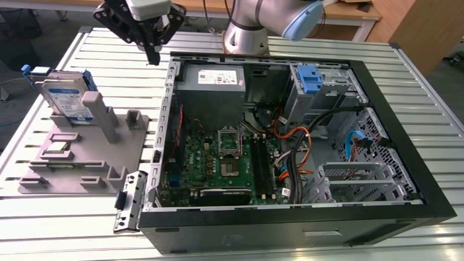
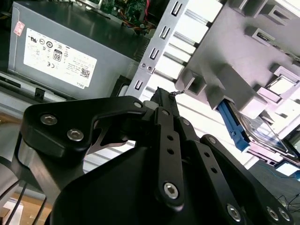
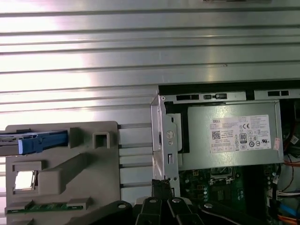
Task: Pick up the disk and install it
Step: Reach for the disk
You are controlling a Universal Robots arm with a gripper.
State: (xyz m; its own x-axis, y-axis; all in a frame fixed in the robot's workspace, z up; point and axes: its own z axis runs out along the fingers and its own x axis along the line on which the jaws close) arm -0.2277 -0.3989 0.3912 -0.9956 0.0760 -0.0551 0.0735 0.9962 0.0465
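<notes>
Tool (image 1: 153, 54) aloft, pointing straight down, closed tight, empty.

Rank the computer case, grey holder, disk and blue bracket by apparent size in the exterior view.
Largest to smallest:
1. computer case
2. grey holder
3. disk
4. blue bracket
The gaps look clear.

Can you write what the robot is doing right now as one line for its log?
gripper: shut, empty | place: raised between grey holder and computer case | disk: upright in holder, not held
</notes>
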